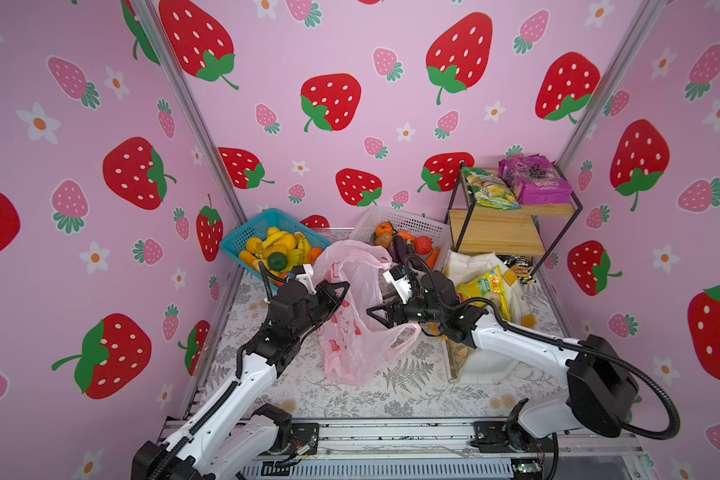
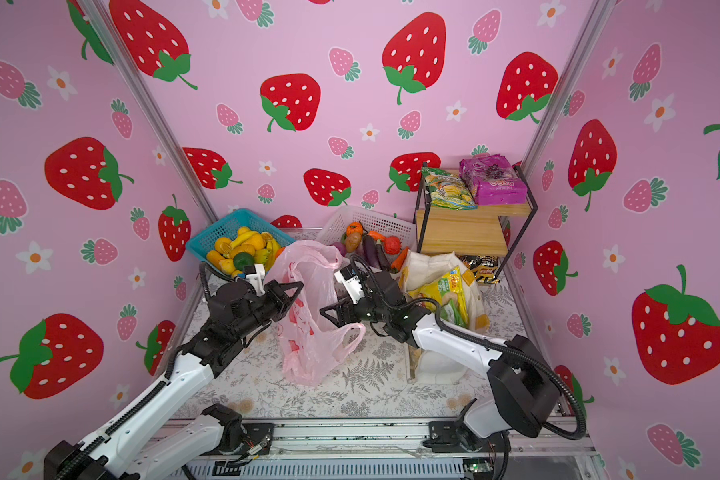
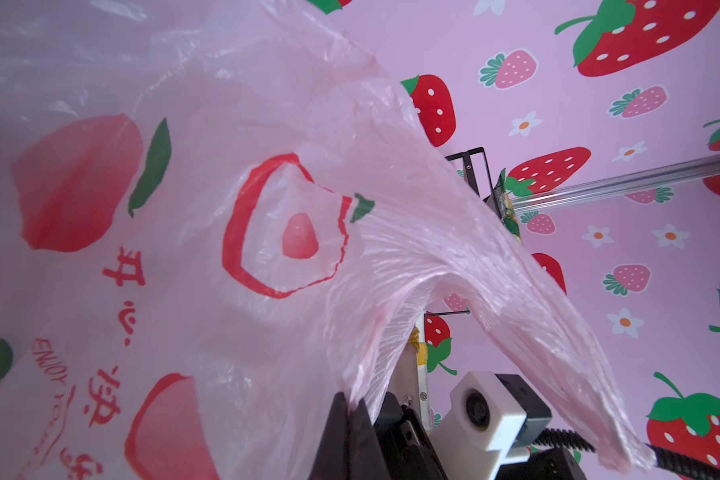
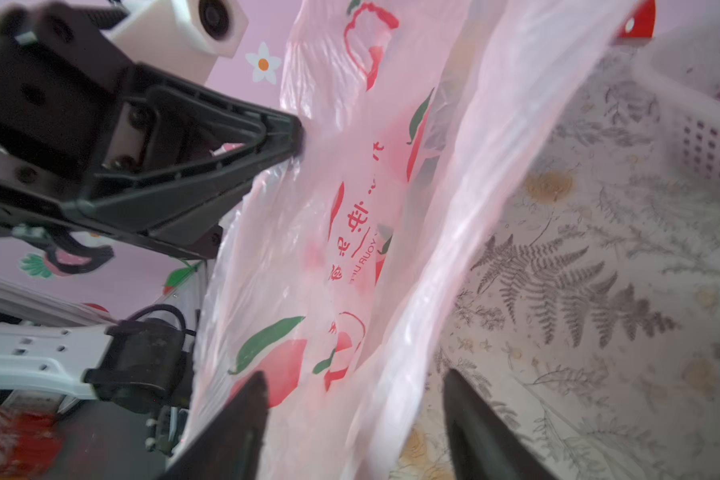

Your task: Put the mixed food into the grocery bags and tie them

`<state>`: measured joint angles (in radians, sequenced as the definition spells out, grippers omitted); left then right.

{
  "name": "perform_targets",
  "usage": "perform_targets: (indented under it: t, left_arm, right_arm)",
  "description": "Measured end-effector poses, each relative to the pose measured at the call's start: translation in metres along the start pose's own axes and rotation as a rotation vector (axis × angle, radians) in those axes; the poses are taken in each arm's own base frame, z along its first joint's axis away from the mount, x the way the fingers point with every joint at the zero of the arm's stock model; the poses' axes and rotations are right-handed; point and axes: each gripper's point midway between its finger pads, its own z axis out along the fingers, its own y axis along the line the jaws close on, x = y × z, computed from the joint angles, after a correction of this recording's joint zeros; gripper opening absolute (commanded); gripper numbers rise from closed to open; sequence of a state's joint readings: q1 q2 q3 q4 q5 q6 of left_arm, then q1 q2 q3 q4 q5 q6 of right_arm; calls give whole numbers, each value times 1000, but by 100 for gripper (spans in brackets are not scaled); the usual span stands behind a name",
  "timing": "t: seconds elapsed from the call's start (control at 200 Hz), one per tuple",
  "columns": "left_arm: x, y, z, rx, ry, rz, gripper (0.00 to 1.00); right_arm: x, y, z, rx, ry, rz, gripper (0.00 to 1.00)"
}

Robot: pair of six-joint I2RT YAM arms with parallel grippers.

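1. Right wrist view: the right gripper [image 4: 354, 378] has its two jaws apart, and the thin skin of the pink bag [image 4: 391, 232] hangs between them, not pinched. If the jaws close on just one layer, or miss the rim, the bag's mouth may not open wide
2. In a top view the left gripper [image 1: 344, 291] is clamped tight on the top side of the pink bag, which stands in the middle of the bench between the two arms. The plastic is thin and slippy, so a hard pull could rip it or slide it out of the grip
3. I can see no food in the pink bag. It looks light and floppy, so a tug could drag it across the bench or make it fall flat
4. The dark green toy fruit [image 1: 277, 261] sits in the blue basket [image 1: 242, 237] at the far left corner of the bench. To fetch it one gripper must let go, and the mouth could drop shut
5. The white tote [image 1: 466, 259] sits near the right edge of the bench, with the yellow crisp packet [image 1: 481, 286] poking out. The right arm reaches past close by, so a swing could knock the packet out
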<state>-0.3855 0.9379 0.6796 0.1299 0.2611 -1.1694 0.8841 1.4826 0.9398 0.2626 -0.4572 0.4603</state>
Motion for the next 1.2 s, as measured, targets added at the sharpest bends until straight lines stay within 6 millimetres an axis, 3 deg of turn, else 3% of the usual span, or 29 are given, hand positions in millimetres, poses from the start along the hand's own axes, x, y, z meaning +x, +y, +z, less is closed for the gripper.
perform_targets:
  t: [0.055,0.17,0.425,0.605,0.725,0.765,0.915,0.996,1.201]
  left_arm:
    - [1,-2,0,8,4,0,0]
    - [1,-3,-4,11,21,11,0]
    - [-16,-9,-18,17,62,45,0]
    - [-2,2,-13,-21,168,82,0]
    - [4,15,-6,-53,207,99,0]
    - [5,20,-4,-65,215,110,4]
    - [11,42,1,-138,223,219,35]
    - [19,49,-1,-200,209,335,44]
    - [30,23,-24,-243,86,737,70]
  right_arm:
    - [1,-4,3,20,4,4,13]
    - [-3,-14,-9,70,0,0,4]
    - [-61,-8,-99,153,-108,-109,0]
    - [-79,0,-140,166,-142,-125,0]
    - [-77,3,-139,141,-121,-109,0]
    - [-75,2,-135,133,-107,-95,0]
    - [-58,-17,-114,129,-36,-12,0]
    - [-52,-22,-106,122,-12,30,0]
    - [-47,-24,-98,94,8,77,0]
